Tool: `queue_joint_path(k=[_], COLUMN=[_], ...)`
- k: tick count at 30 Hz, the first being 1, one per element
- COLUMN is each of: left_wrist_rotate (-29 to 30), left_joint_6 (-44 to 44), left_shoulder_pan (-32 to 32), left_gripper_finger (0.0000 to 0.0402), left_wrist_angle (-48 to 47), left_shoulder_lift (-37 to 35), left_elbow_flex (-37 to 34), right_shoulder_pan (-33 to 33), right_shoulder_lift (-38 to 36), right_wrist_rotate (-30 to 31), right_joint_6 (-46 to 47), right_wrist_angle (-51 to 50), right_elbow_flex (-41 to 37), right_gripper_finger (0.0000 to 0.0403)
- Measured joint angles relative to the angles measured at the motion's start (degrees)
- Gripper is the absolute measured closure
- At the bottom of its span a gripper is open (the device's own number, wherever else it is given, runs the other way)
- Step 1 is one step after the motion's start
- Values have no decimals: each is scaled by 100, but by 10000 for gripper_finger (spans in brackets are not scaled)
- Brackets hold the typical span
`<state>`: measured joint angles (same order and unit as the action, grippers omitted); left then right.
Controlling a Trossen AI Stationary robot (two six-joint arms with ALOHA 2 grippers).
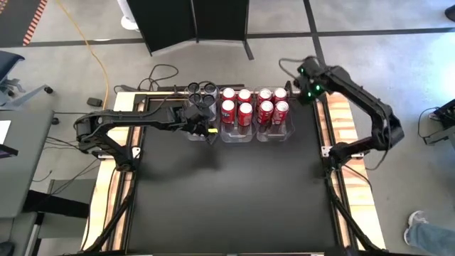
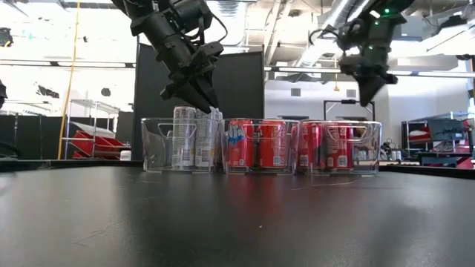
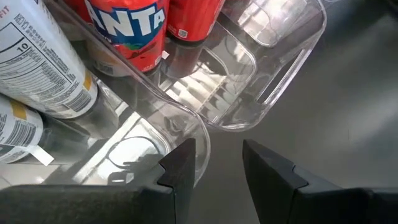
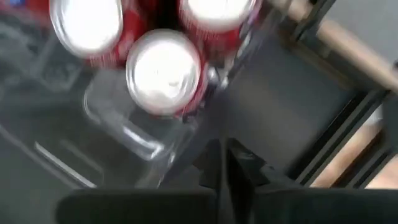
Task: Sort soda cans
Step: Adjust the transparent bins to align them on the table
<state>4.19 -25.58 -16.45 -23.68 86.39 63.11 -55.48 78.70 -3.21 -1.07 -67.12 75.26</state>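
Three clear plastic bins stand side by side at the table's far middle. The left bin [image 1: 192, 135] holds silver-grey cans [image 2: 184, 137], also seen in the left wrist view [image 3: 37, 62]. The middle bin [image 1: 237, 136] and the right bin [image 1: 274, 135] each hold several upright red cans [image 1: 236, 109] [image 1: 274, 107]. My left gripper [image 3: 217, 165] is open and empty just above the left bin's near right corner [image 3: 199, 124], one finger over the bin's inside and one outside. My right gripper [image 4: 221, 162] is shut and empty, pointing down above the right bin's far right side [image 2: 369, 93].
The wide black tabletop [image 1: 227, 199] lies on the near side of the bins. Wooden side rails [image 1: 341, 114] and the arm bases [image 1: 121, 153] flank the table. Cables [image 1: 163, 75] lie behind the bins. A person's shoe [image 1: 419, 224] shows on the floor at the right.
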Motion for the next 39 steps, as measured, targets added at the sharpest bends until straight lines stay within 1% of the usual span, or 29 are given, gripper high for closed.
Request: queue_joint_path(k=[3, 4, 8, 13, 18, 21, 27, 34, 36, 39], left_wrist_rotate=[2, 4, 4, 2, 5, 7, 4, 4, 4, 4], left_joint_6=[-9, -24, -33, 84, -75, -116, -125, -125, -125, -125], left_shoulder_pan=[21, 34, 122, 162, 172, 216, 362, 433, 428, 428], left_gripper_finger=[274, 274, 274, 274, 274, 274, 274, 274, 274, 274], left_wrist_angle=[0, 1, 2, 4, 25, 22, -2, -2, -2, -4], left_shoulder_lift=[0, 0, 0, 0, 0, 0, 0, 0, 0, 0], left_elbow_flex=[2, 2, 0, 1, 2, 2, 1, 2, 0, 2], right_shoulder_pan=[183, 261, 601, 959, 1057, 951, 769, 776, 794, 903], right_shoulder_lift=[-288, -396, -706, -657, -270, -13, 365, 459, 446, 295], right_wrist_rotate=[-123, -201, -343, -448, -427, -297, -290, -290, -296, -299], right_joint_6=[202, 236, 631, 831, 719, 565, 423, 406, 431, 451], right_wrist_angle=[50, 100, 753, 1321, 1596, 1880, 2202, 2541, 2501, 2188], right_elbow_flex=[-631, -828, -1447, -1871, -2033, -2060, -2063, -2063, -2063, -2063], right_gripper_finger=[387, 394, 394, 400, 401, 402, 402, 402, 403, 403])
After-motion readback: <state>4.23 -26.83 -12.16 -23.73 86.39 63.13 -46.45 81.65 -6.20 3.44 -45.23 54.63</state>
